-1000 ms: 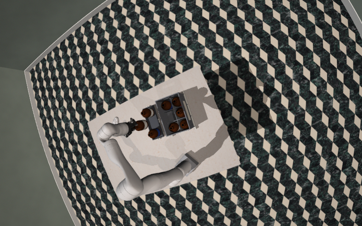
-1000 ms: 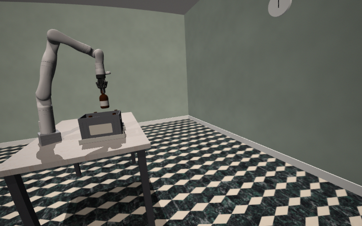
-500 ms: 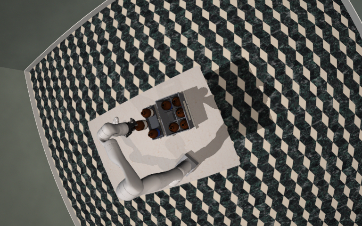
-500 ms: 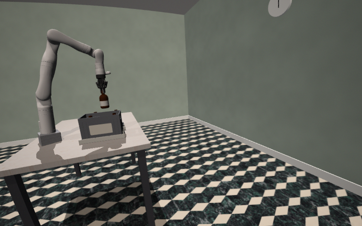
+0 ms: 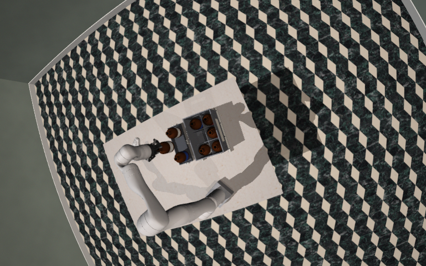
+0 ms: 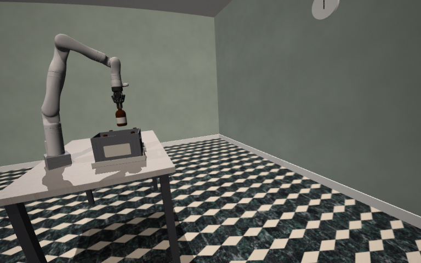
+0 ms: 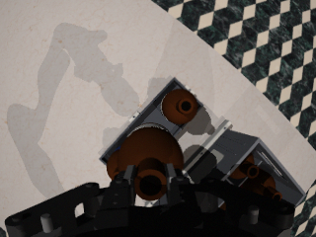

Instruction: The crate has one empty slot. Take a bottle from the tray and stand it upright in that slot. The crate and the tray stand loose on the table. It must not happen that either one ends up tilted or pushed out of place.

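A brown bottle with a white label [image 5: 166, 147] [image 6: 120, 116] [image 7: 150, 148] is hanging nearly upright in the air, its base above the level of the crate's rim. The black gripper [image 5: 159, 146] [image 6: 119, 106] [image 7: 150, 175] is gripping it by the neck, the fingers closing on it from both sides. From above, the bottle is appearing beside the tray [image 5: 180, 142] [image 7: 148, 118], at the side facing away from the crate [image 5: 190, 142] [image 6: 99, 152] [image 7: 247, 140].

Two more bottles are standing in the tray, one at each end: a white-labelled one [image 5: 172, 133] [image 7: 179, 106] and a blue-labelled one [image 5: 180, 157] [image 7: 115, 163], the latter partly hiding behind the held bottle in the wrist view. The tray is lying alongside the crate; whether they are touching I can't quite make out from here.

Five bottles are filling the crate, and the empty slot [image 5: 197, 137] is sitting in the middle of the row nearest the tray. Both crate and tray seem to be resting level on the pale table [image 5: 251, 175] [image 6: 27, 182] [image 7: 30, 59]. The light grey arm [image 5: 146, 188] [image 6: 54, 86] is rising from a grey base [image 5: 231, 192] [image 6: 58, 161] and bending over toward the bottle. A round white disc [image 6: 324, 9] is showing high on the green wall.

From the earlier pictures to now, no change can be made out in the top or exterior view; any shift, toward twelve, three, six or nine o'clock, is too small to tell. The wrist view offers no earlier picture to compare.
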`<state>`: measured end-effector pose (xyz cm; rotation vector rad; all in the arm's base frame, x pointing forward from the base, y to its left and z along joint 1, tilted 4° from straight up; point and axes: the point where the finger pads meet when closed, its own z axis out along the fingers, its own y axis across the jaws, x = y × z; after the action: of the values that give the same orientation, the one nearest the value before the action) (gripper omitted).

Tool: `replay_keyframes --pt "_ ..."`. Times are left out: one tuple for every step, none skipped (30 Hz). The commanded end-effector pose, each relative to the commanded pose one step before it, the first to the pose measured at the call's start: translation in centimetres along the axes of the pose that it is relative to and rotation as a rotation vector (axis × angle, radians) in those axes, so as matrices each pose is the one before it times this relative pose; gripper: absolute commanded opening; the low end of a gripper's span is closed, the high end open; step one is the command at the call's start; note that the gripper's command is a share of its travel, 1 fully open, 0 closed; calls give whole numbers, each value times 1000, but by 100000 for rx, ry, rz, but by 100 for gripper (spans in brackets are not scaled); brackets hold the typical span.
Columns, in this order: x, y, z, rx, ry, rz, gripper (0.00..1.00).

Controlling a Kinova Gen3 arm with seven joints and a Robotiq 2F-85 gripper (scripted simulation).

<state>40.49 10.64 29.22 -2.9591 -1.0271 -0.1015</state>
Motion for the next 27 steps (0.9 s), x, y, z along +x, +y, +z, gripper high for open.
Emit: replay_keyframes --pt "8 35 -76 -73 189 37 0" --pt "0 0 0 0 0 0 0" --pt "-14 14 0 0 0 0 0" --pt "-17 17 0 0 0 0 0" --pt "-20 20 0 0 0 0 0" --pt "-24 23 0 0 0 0 0" --pt "-27 27 0 0 0 0 0" --pt "-31 31 0 0 0 0 0" --pt "-35 34 0 0 0 0 0" --pt "-39 38 0 0 0 0 0" --pt "-43 42 0 0 0 0 0" --pt "-47 46 0 0 0 0 0" --pt "-51 50 0 0 0 0 0" --pt "-55 55 0 0 0 0 0" --pt "-59 59 0 0 0 0 0" --pt "-64 63 0 0 0 0 0" --pt "-69 68 0 0 0 0 0" --pt "0 0 0 0 0 0 0" --pt "0 0 0 0 0 0 0" --pt "-73 72 0 0 0 0 0" --pt "-76 77 0 0 0 0 0" --pt "-81 81 0 0 0 0 0" --pt "-86 85 0 0 0 0 0" --pt "-91 90 0 0 0 0 0" --pt "-94 94 0 0 0 0 0" --pt "-99 98 0 0 0 0 0" --pt "-104 103 0 0 0 0 0"
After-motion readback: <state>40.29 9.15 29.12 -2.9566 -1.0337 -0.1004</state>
